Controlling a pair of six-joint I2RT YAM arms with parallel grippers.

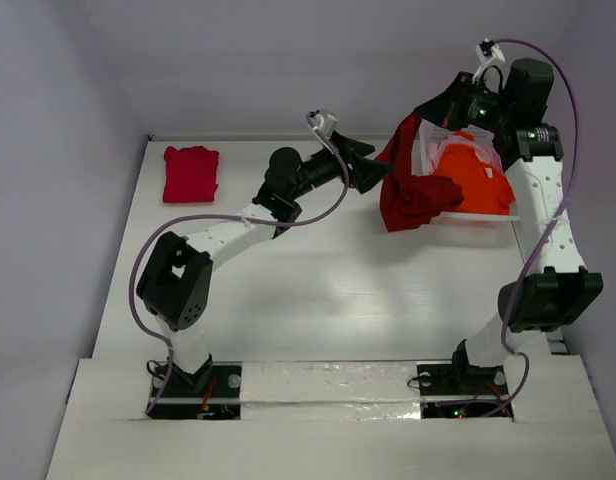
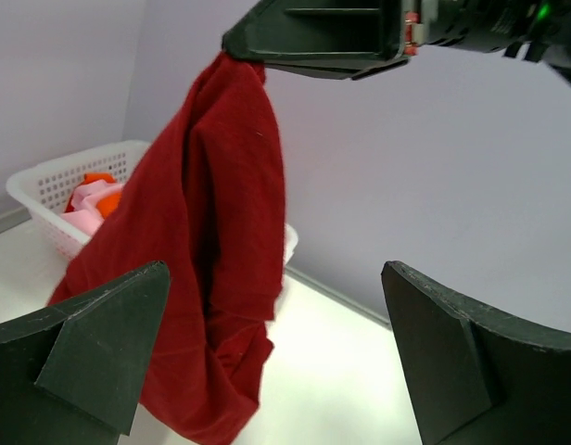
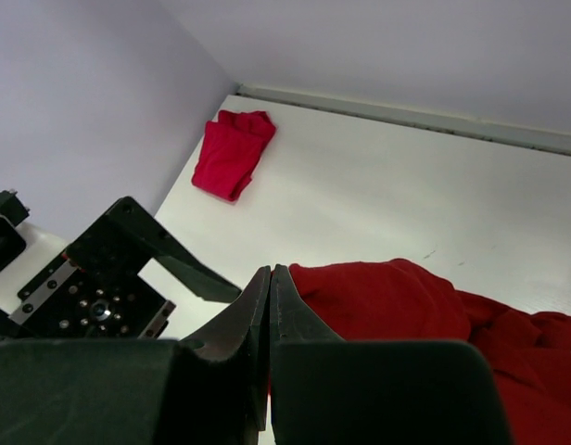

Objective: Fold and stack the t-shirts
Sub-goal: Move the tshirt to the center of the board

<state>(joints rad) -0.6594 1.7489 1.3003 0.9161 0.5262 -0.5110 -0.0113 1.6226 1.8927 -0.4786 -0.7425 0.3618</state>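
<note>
Top external view showed the right gripper (image 1: 420, 120) closed tight on the top of the dark red t-shirt (image 1: 413, 195), which hung down from it over the near left corner of the white basket (image 1: 488, 213). The orange t-shirt (image 1: 483, 180) and the pale pink t-shirt (image 1: 428, 150) lay inside the basket. The left gripper (image 1: 376, 168) stood with its jaws wide apart, just beside the hanging cloth and holding nothing. The crimson-pink t-shirt (image 1: 191, 173) lay folded at the far left corner of the table (image 1: 338, 290).
</note>
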